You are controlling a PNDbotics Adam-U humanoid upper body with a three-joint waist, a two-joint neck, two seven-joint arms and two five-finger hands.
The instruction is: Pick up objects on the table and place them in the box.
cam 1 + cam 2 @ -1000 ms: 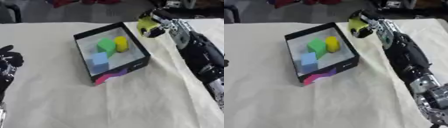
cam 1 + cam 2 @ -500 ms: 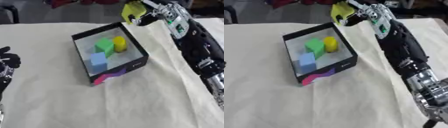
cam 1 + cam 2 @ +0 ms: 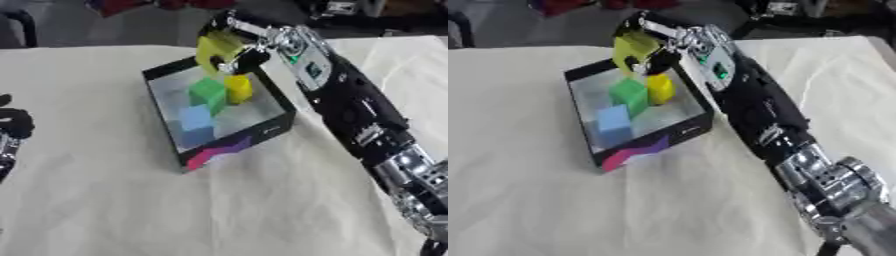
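Observation:
A black box (image 3: 278,122) with a pale floor stands on the cream cloth. Inside lie a green block (image 3: 208,92), a yellow cylinder (image 3: 238,88) and a light blue block (image 3: 195,119). My right hand (image 3: 248,37) reaches in from the right and hovers over the box's far edge, fingers curled round a yellow-green block (image 3: 214,49) held above the green block. My left hand (image 3: 12,125) rests at the left edge of the left eye view, fingers relaxed, holding nothing.
The cream cloth (image 3: 131,210) covers the table and lies wrinkled in front of the box. Dark clutter (image 3: 140,5) sits beyond the table's far edge. My right forearm (image 3: 754,107) crosses the cloth right of the box.
My right hand has carried the yellow-green block leftward from beside the box's right far corner to above its far edge. The view has shifted a little.

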